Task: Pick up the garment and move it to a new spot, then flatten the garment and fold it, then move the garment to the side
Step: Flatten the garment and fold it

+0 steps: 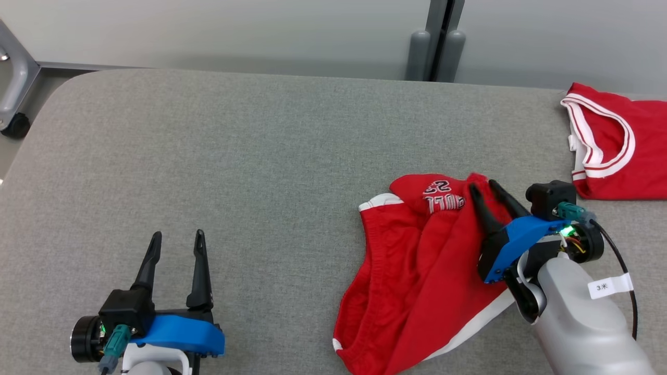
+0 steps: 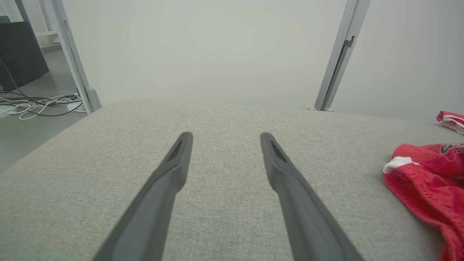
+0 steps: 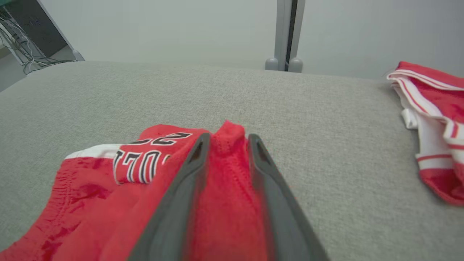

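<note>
Grey woven bench (image 1: pixel 260 156), one, bare over its left half. Grippers, two. Left gripper (image 1: pixel 177 234), nearest, lower left: fingers (image 2: pixel 163 188) spread wide, holding nothing, resting apart from any cloth. Right gripper (image 1: pixel 482 185), lower right: fingers (image 3: pixel 174 203) narrowly parted with a raised ridge of red cloth between them; whether they clamp it or sit slack around it cannot be told. Red garments, two. Garment (image 1: pixel 417 271), the task's thing: red with white trim and black-and-white lettering, crumpled and folded over itself right of centre on the bench, its far edge at the right fingertips. Second red garment (image 1: pixel 620 151), white-striped collar, at the far right corner, well apart. Behind the bench, a grey post (image 1: pixel 437 52) against a pale wall. Step in hand, by judgement: the carry to a new spot, at the grasp or the set-down. Next move likely calls for both grippers on opposite edges to draw the cloth flat.
</note>
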You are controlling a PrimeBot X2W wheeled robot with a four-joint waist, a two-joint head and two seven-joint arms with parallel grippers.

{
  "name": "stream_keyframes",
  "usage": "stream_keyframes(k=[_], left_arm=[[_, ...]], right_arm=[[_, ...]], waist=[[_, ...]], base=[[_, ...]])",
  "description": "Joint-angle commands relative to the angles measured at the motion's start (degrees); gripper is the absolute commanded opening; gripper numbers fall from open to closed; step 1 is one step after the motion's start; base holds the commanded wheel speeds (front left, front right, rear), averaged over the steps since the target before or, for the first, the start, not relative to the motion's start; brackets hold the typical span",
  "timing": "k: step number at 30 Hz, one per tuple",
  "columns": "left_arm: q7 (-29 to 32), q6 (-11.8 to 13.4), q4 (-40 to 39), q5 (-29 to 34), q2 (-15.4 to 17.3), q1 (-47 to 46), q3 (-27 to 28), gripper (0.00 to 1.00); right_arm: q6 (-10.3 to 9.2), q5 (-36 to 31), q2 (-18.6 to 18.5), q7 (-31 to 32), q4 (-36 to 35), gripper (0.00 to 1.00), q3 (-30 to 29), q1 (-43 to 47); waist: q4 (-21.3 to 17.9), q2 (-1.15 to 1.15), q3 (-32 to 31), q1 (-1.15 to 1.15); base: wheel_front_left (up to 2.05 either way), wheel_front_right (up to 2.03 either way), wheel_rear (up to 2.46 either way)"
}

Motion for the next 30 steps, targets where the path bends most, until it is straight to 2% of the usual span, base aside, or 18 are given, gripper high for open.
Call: stream_keyframes(k=[1, 4, 7, 10, 14, 18, 23, 30], left_arm=[[-0.25, 0.13, 0.01, -0.03, -0.07, 0.21, 0.52, 1.00], [-0.25, -0.05, 0.15, 0.33, -0.05, 0.74, 0.71, 1.00], [-0.25, -0.08, 0.06, 0.62, 0.09, 1.47, 1.22, 1.00], [-0.25, -0.10, -0.19, 0.68, 0.37, 2.20, 2.05, 1.00], [-0.25, -0.22, -0.38, 0.80, 0.58, 3.10, 2.40, 1.00], [-0.25, -0.44, -0.37, 1.07, 0.79, 3.40, 2.42, 1.00], [-0.25, -0.64, -0.35, 1.41, 0.86, 4.06, 2.32, 1.00], [-0.25, -0.84, -0.01, 1.81, 0.99, 4.19, 1.90, 1.00]], right_arm=[[0.01, 0.17, -0.04, -1.58, 1.16, 1.00, 0.84, -1.19], [0.01, 1.29, -1.10, -4.17, 1.62, 1.00, 1.14, -1.14], [0.01, 2.38, -2.38, -5.16, -1.74, 1.00, 0.02, 1.33], [0.01, 1.97, -3.86, -5.20, -9.62, 1.00, -3.22, 5.54], [0.01, 0.24, -4.10, -5.23, -19.97, 1.00, -8.17, 13.11], [0.01, -1.94, -2.55, -5.25, -29.53, 1.00, -12.34, 21.14], [0.01, -4.57, 1.31, -5.24, -38.76, 1.00, -15.75, 29.97], [0.01, -6.92, 4.12, -5.25, -41.02, 1.00, -15.45, 35.29]], waist=[[-0.44, 0.00, -0.44, -0.01], [-1.19, 0.00, -1.31, -0.01], [-2.23, 0.00, -2.40, -0.01], [-3.59, 0.00, -3.24, -0.01], [-4.85, 0.00, -3.97, -0.01], [-5.60, 0.00, -4.57, -0.01], [-5.91, 0.00, -5.15, -0.01], [-6.12, 0.00, -5.61, -0.01]], base=[[0.00, 0.00, 0.00], [0.00, 0.00, 0.00], [0.00, 0.00, 0.00], [0.00, 0.00, 0.00], [0.00, 0.00, 0.00], [0.00, 0.00, 0.00], [0.00, 0.00, 0.00], [0.00, 0.00, 0.00]])
